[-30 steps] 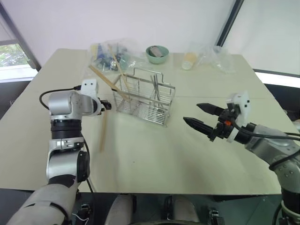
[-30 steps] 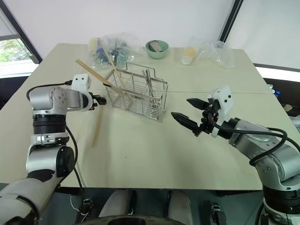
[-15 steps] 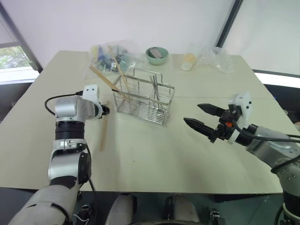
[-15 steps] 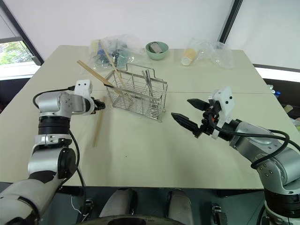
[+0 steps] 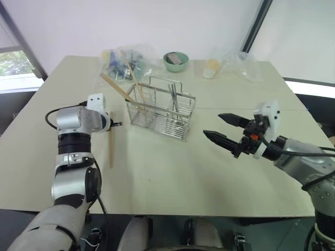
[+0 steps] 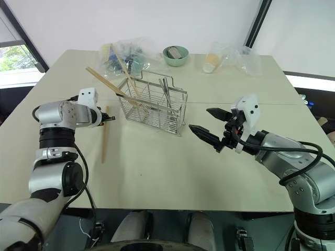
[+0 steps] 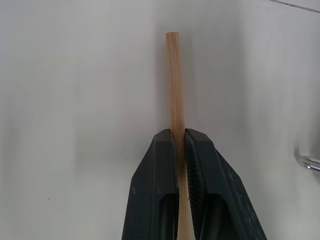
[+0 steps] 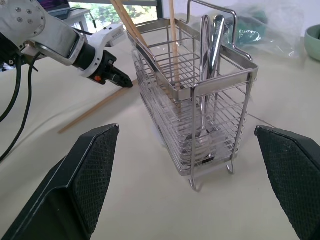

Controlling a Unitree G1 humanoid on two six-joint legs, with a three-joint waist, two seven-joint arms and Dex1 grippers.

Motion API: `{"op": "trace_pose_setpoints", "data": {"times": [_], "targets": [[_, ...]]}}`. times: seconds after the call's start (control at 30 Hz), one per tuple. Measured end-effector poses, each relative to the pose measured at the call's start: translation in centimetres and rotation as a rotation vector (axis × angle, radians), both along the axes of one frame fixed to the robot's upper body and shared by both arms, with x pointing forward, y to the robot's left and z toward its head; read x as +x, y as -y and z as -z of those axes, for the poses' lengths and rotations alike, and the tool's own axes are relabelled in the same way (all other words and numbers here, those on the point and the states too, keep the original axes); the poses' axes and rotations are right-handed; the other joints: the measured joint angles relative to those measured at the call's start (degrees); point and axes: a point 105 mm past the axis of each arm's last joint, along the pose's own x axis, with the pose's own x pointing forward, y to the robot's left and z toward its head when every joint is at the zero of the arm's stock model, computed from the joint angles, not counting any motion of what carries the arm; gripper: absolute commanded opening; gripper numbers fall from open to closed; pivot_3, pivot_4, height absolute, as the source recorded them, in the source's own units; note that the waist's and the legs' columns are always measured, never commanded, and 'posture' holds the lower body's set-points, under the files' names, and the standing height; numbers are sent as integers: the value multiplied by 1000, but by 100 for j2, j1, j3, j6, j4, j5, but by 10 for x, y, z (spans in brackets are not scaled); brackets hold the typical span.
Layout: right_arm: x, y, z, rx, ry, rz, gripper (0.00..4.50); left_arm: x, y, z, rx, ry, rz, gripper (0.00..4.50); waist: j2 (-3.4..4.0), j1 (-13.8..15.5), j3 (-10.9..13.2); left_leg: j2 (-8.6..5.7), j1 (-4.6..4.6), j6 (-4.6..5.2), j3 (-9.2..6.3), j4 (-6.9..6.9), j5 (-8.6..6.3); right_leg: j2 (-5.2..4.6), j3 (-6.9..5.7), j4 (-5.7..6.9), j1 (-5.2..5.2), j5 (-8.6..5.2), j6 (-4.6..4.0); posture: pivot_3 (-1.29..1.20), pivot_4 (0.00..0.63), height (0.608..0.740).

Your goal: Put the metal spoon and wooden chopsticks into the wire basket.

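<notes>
The left gripper (image 7: 181, 142) is pinching a chopstick (image 7: 174, 85) lying on the table (image 5: 172, 172), left of the basket (image 5: 162, 110). The right gripper (image 5: 220, 128) is hanging wide open, holding nothing.

Both arms are built of rounded silver-grey metal segments joined by black ribbed collars. The left arm (image 5: 73, 151) stacks thick cylinders, glossy on the curves, with a thin black cable looping out from its upper segment and another running down beside the lower ones. A small white boxy housing (image 5: 96, 100) with dark dots sits on its wrist. The right arm (image 5: 301, 164) is the same silver-grey, with black cables running along its forearm and a white angular housing (image 5: 268, 114) at the wrist, beside a small orange mark. Each arm ends in two black tapered fingers (image 8: 85, 180) whose inner faces carry a fine cross-hatched texture.
</notes>
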Motion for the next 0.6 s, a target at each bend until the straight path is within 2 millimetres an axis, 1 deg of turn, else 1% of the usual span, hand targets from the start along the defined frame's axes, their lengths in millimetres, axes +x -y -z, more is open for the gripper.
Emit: {"op": "trace_pose_setpoints", "data": {"times": [0.1, 0.17, 0.3, 0.4, 0.47, 0.53, 0.6], "targets": [[1, 0, -2, -1, 8, -4, 4500, 7, -25, -14, 51, 98, -65, 105, -10, -14, 6, 7, -6, 0, 1, -2, 0, 1, 0, 0, -9, 0, -1, 0, 150, 633], [2, -1, -3, -2, 14, -7, 4500, 12, -51, -40, 114, 220, -125, 105, -11, -6, 7, 8, -16, -1, 1, -3, 0, 1, 0, 0, -18, 1, -2, 0, 150, 633], [3, -2, -6, 0, 19, -22, 4500, 15, -89, -101, 219, 460, -210, 105, -11, 16, 5, 1, -23, -1, 2, -3, 0, -4, -1, -3, -17, 1, -2, 0, 150, 633], [3, -4, -9, -1, 30, -37, 4500, 11, -107, -129, 262, 584, -250, 105, -13, 17, 3, -6, -25, -2, 3, 0, 0, -9, -1, -4, -12, 2, -1, 0, 150, 633], [3, -5, -13, -3, 44, -47, 4500, 10, -114, -140, 259, 640, -273, 105, -17, 18, 1, -7, -26, -2, 2, 3, 0, -9, -2, -5, -11, 2, -1, 0, 150, 633], [3, -5, -14, -9, 50, -55, 4500, 9, -118, -157, 238, 719, -297, 105, -29, 15, 2, -6, -26, -1, 0, 3, 0, -9, -4, -5, -13, 2, -1, 0, 150, 633], [3, -5, -16, -18, 54, -62, 4500, 9, -119, -187, 175, 845, -319, 105, -40, 17, 9, -3, -28, -1, -7, 3, 0, -11, -13, -6, -14, 2, 0, 0, 150, 633]]}}
